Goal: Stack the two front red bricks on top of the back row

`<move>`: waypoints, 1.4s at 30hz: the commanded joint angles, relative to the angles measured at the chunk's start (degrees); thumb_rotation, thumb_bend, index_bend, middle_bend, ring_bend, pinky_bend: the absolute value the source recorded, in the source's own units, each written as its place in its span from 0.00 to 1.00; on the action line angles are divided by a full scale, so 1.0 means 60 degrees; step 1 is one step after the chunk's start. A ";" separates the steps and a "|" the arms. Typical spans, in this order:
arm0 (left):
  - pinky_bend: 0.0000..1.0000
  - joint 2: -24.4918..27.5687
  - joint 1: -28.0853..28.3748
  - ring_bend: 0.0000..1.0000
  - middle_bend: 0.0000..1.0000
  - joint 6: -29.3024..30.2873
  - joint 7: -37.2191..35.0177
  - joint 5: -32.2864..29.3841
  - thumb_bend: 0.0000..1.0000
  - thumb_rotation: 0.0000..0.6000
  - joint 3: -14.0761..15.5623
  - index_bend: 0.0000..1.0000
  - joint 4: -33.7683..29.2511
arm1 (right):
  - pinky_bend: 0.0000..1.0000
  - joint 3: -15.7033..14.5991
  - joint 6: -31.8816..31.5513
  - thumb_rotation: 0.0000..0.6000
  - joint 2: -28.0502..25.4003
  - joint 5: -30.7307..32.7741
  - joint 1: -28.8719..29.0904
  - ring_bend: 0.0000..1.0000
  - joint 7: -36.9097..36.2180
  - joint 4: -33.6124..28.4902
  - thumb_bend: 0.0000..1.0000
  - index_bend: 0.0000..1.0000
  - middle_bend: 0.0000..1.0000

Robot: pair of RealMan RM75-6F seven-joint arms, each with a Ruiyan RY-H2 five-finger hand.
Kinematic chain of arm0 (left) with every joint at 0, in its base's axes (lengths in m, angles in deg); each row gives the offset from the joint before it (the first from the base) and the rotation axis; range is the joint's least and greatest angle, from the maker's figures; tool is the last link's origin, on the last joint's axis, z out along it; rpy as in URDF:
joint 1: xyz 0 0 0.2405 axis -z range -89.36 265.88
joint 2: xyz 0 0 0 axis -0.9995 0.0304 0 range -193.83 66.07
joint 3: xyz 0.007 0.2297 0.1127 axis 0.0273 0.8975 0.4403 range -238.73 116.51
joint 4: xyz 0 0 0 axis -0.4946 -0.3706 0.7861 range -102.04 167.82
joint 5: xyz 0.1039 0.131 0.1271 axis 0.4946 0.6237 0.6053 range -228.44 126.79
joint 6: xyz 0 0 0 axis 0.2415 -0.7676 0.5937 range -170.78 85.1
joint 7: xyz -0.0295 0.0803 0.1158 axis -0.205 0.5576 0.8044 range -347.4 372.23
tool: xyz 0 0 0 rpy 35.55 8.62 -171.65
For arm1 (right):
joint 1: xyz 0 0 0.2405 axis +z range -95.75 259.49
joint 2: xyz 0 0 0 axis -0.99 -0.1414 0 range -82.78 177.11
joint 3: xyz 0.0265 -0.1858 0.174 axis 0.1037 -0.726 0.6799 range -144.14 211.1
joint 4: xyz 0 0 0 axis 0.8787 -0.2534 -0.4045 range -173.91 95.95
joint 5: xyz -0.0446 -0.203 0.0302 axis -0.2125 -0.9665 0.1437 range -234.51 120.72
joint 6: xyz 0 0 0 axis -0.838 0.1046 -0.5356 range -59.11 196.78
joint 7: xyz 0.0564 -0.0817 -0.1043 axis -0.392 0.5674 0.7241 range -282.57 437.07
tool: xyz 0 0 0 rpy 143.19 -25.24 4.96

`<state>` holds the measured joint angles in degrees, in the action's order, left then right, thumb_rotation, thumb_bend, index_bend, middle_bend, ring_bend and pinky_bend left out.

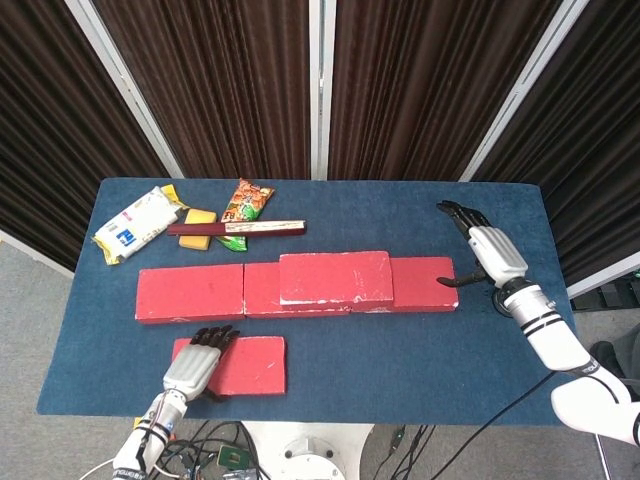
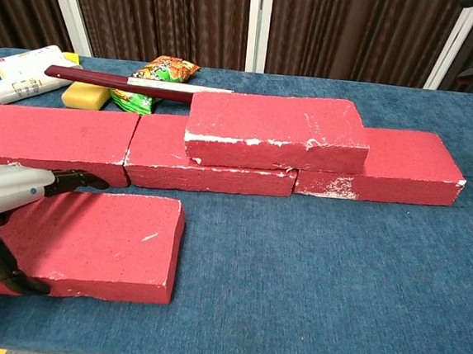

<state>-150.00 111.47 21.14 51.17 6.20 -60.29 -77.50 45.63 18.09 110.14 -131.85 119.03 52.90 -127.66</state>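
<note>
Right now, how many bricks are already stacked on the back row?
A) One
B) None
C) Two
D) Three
A: one stacked brick lies on the back row, while the front brick is on the table under the left hand.

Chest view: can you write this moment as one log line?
left hand: on front flat red brick | right hand: open | stacked red brick: on back row

Dark brown pleated curtains (image 1: 230, 90) with white vertical frames (image 1: 316, 90) behind blue-clothed table (image 1: 330, 200); grey floor (image 1: 30, 300).
</note>
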 commanded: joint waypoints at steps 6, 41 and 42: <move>0.00 0.0020 0.0267 0.01 0.00 -0.0139 -0.0052 -0.0523 0.00 1.00 -0.0024 0.00 0.0054 | 0.00 0.0003 0.0009 1.00 0.0039 -0.0004 -0.0029 0.00 -0.0094 0.0091 0.00 0.00 0.00; 0.12 0.1954 0.0017 0.21 0.14 0.1389 -0.1708 0.1363 0.06 1.00 -0.0044 0.00 -0.0997 | 0.00 0.0133 -0.0195 1.00 -0.0108 0.0093 -0.0249 0.00 -0.0116 -0.0010 0.00 0.00 0.00; 0.12 0.2125 0.0060 0.21 0.14 0.1288 -0.1949 0.1411 0.06 1.00 -0.0136 0.00 -0.0929 | 0.00 0.0134 -0.0208 1.00 -0.0124 0.0086 -0.0262 0.00 -0.0126 -0.0025 0.00 0.00 0.00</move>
<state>-139.83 111.73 28.97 42.58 13.74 -59.31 -84.14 46.43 16.85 109.41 -131.31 117.48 52.17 -127.78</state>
